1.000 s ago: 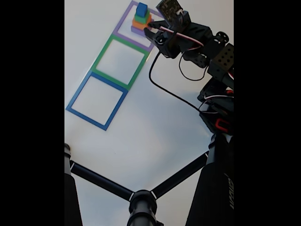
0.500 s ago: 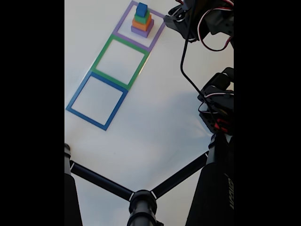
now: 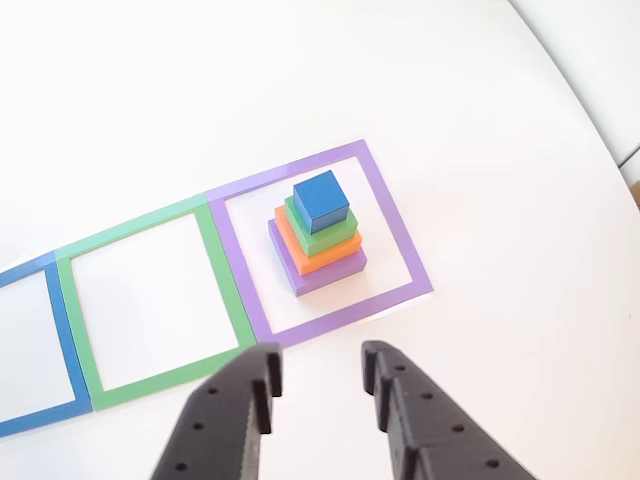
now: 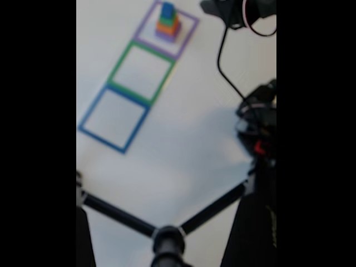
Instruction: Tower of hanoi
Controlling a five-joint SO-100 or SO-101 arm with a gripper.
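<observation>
A four-block tower stands inside the purple square frame [image 3: 402, 245]: a purple slab [image 3: 335, 276] at the bottom, an orange block [image 3: 303, 257], a green block [image 3: 338, 236], and a blue cube [image 3: 321, 200] on top. In the other view my gripper [image 3: 320, 362] is open with nothing between its black fingers [image 3: 395, 395]. It hovers just outside the purple frame's near edge, apart from the tower. In the blurred fixed view the tower [image 4: 167, 22] sits at the top, with my arm [image 4: 239, 10] to its right.
A green square frame [image 3: 225, 290] and a blue square frame [image 3: 65, 345] continue the row to the left on the white table [image 3: 500, 120], both with nothing inside. The table's curved edge runs at upper right. Black tripod legs [image 4: 167, 239] cross the fixed view's foreground.
The arm has pulled up and to the right, away from the tower, which stays whole in the purple square. The fixed view has gone blurry.
</observation>
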